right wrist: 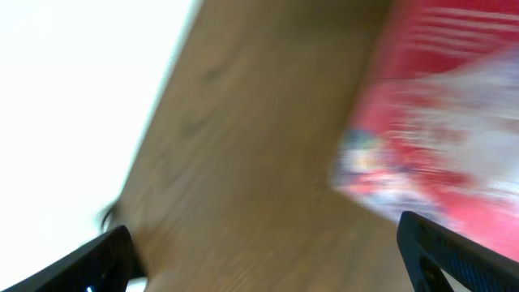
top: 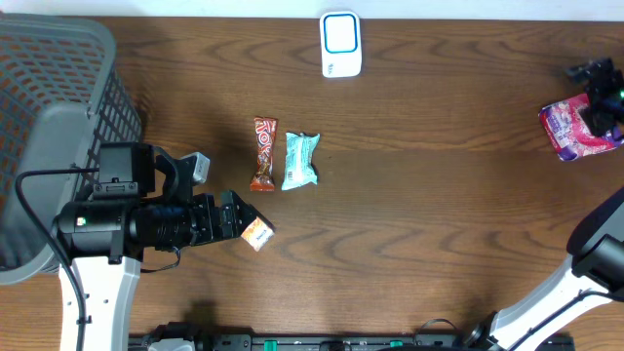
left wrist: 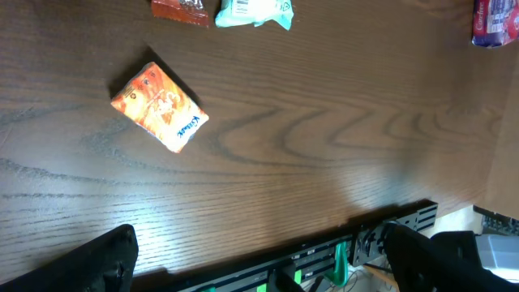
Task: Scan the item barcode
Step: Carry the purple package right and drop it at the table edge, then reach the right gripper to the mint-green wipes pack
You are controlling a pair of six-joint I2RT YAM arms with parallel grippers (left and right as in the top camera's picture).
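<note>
left gripper (left wrist: 259,243): fingers wide apart, nothing between them; low over the near left part of the table (top: 439,224).
orange box (left wrist: 159,107): lies flat just ahead of the left gripper; the wrist view shows a gap, no contact.
candy bar (top: 263,153): brown wrapper, farther in from the box, lying lengthwise.
teal packet (top: 300,161): just right of the candy bar, side by side with it.
basket (top: 58,88): grey mesh, on the left edge beside the left arm.
pink bag (top: 575,132): at the right edge, mid-depth, well apart from the scanner.
right gripper (right wrist: 263,231): fingers wide apart, at the bag's far right corner. The wrist view is blurred, so contact cannot be told.
scanner (top: 340,44): white with a blue-rimmed window, at the centre of the far edge.
</note>
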